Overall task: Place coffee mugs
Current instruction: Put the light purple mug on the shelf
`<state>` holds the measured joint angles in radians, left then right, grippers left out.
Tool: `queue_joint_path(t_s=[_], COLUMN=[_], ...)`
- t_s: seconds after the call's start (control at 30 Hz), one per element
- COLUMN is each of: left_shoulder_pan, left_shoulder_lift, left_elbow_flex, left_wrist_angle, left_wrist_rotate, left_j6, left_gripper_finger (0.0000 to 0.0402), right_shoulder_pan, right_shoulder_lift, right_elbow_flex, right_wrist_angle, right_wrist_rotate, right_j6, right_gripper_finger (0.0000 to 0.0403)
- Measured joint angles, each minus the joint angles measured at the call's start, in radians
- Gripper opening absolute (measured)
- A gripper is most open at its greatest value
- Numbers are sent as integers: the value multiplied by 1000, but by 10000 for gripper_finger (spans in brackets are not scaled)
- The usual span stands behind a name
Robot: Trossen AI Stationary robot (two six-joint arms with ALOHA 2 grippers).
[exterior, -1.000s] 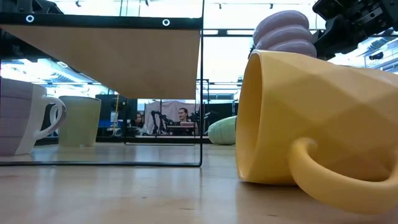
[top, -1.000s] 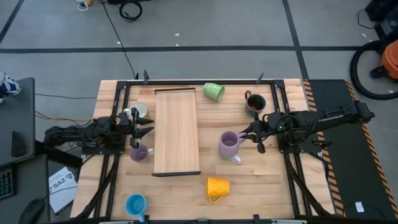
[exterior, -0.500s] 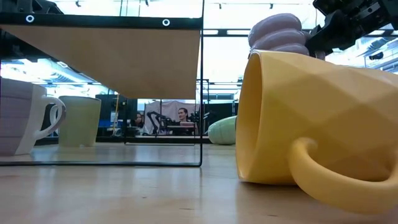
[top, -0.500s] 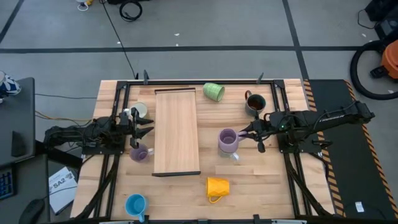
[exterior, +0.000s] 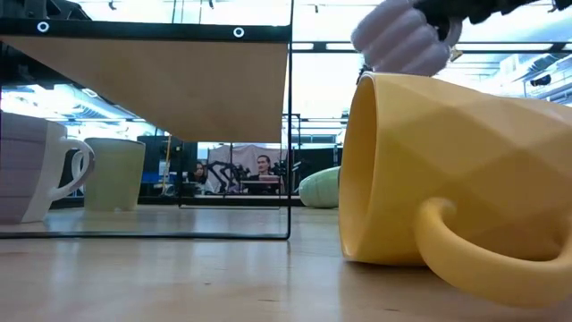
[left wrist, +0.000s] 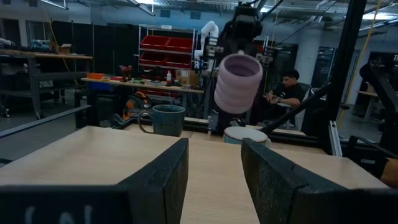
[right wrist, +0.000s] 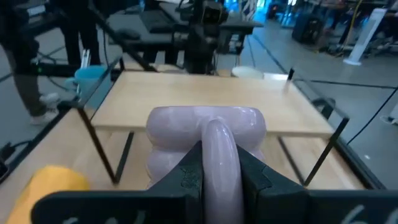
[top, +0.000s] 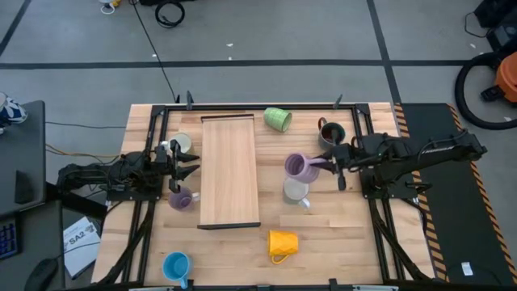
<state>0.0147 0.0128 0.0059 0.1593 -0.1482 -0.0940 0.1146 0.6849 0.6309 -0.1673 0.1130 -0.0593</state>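
Note:
My right gripper (top: 325, 164) is shut on a ribbed lavender mug (top: 300, 167), held in the air right of the raised wooden board (top: 230, 171). The same mug shows high in the low view (exterior: 402, 40) and in the left wrist view (left wrist: 237, 81). A white mug (top: 296, 191) stands on the table just below it. My left gripper (top: 192, 167) waits open at the board's left side, between a white mug (top: 182, 142) and a second lavender mug (top: 181, 199). A yellow mug (top: 283, 242) and a green mug (top: 278, 119) lie on their sides. My right gripper pinches the lavender mug's handle (right wrist: 217, 146) between its two fingers (right wrist: 186, 180), one on each side of the loop. The fingers come level from the table's right side. The mug is lifted clear and hangs in front of them, slightly tilted.
A dark mug (top: 329, 133) stands near the right arm, toward the far edge. A blue mug (top: 175, 265) stands at the near left corner. Black frame rails run along the table's left, right and far sides. People sit in the room beyond.
My right gripper has risen and moved toward the far edge, carrying the lavender mug by its handle. The mug has come up off the white mug beneath it, which stays on the table, uncovered. The lavender mug has tipped a little.

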Motion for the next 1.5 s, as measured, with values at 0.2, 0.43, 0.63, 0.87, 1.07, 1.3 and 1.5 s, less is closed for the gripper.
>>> queue_joint_path(t_s=[0.2, 0.43, 0.63, 0.87, 1.07, 1.3, 1.5], left_shoulder_pan=[0, 0, 0, 0, 0, 0, 0], left_shoulder_lift=[0, 0, 0, 0, 0, 0, 0], left_elbow_flex=[0, 0, 0, 0, 0, 0, 0], left_wrist_angle=[0, 0, 0, 0, 0, 0, 0], left_wrist_rotate=[0, 0, 0, 0, 0, 0, 0], left_j6=[0, 0, 0, 0, 1, 0, 1], left_gripper_finger=[156, 156, 156, 156, 156, 156, 156], right_shoulder_pan=[-16, -79, -145, -228, -282, -331, -366], right_shoulder_lift=[16, 94, 207, 361, 500, 665, 795], right_elbow_flex=[9, 9, 9, 9, 9, 9, 46], right_wrist_angle=[63, 189, 441, 719, 924, 1213, 1349], right_wrist_rotate=[0, -1, -1, -4, -13, -84, -98], right_j6=[-5, -34, -80, -109, -109, -102, -58], right_gripper_finger=[51, 51, 51, 51, 51, 51, 51])
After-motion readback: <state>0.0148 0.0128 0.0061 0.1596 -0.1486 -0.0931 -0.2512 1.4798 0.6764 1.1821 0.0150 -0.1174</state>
